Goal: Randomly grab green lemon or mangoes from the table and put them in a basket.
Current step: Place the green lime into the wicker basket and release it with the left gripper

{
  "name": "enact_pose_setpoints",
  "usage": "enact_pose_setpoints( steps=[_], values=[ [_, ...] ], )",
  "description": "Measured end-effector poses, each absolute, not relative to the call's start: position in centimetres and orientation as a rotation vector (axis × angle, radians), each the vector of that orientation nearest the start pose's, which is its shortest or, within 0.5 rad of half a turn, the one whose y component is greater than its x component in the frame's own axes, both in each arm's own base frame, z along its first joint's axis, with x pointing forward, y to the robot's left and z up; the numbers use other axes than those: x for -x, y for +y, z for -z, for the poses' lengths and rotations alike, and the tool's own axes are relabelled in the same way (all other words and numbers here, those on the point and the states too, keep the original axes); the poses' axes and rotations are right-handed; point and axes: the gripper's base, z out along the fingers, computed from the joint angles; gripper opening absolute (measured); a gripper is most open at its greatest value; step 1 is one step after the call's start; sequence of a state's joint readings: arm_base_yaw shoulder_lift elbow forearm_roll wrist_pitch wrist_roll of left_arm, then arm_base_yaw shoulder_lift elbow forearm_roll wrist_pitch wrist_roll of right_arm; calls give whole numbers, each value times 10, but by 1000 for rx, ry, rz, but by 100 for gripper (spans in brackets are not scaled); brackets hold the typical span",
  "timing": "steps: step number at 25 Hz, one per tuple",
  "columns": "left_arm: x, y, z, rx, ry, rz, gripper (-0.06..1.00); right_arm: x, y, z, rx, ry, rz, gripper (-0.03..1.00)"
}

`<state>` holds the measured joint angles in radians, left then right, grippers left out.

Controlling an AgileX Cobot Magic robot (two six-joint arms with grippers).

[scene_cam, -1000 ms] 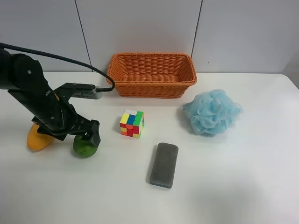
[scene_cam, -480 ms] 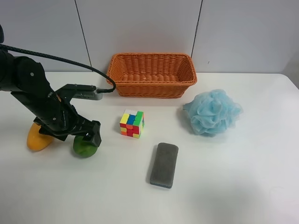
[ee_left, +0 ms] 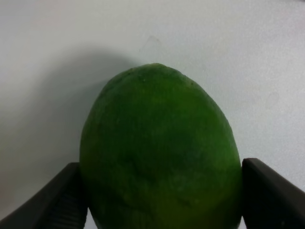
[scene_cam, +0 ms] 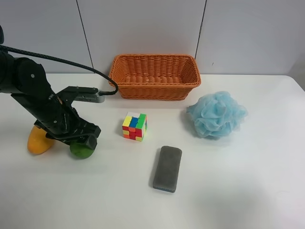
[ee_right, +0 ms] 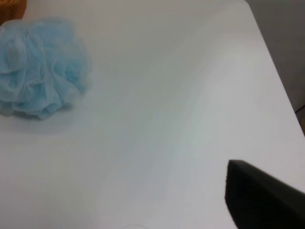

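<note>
Since half a second ago, the left gripper (scene_cam: pixel 86 143) and the green lemon (scene_cam: pixel 78 151) in it have slid a little toward the mango (scene_cam: pixel 36 141), away from the colour cube (scene_cam: pixel 134 126); the basket (scene_cam: pixel 155 89) sits well apart on the table (scene_cam: pixel 248 186), by the wall. Right wrist view: a blue mesh puff (ee_right: pixel 40 67) on the table and one dark edge of the right gripper (ee_right: pixel 262 202), jaws impossible to read. Left wrist view: both fingers (ee_left: pixel 50 207) press the lemon's sides, pinching it
</note>
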<state>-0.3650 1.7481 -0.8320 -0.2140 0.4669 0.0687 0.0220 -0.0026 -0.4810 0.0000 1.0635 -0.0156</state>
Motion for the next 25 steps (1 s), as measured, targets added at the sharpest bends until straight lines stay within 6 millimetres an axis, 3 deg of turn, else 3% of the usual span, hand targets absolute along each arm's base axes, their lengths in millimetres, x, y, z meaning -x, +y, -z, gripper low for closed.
enact_pose_setpoints(
  steps=[8,10,12,18,21,25],
  values=[
    [-276,-115,-138,-368,2854,235,63,3,0,-272,39,2063,-4,99],
    [-275,-115,-148,-373,2838,242,63,3,0,-272,39,2063,-4,99],
    [-275,-115,-168,-390,2797,251,63,3,0,-272,39,2063,-4,99],
    [-292,-119,-268,-450,2517,251,63,3,0,-272,39,2063,-4,99],
    [-307,-122,-309,-460,2374,231,63,3,0,-272,39,2063,-4,99],
    [-333,-131,-344,-432,2183,237,63,3,0,-272,39,2063,-4,99]
  ],
)
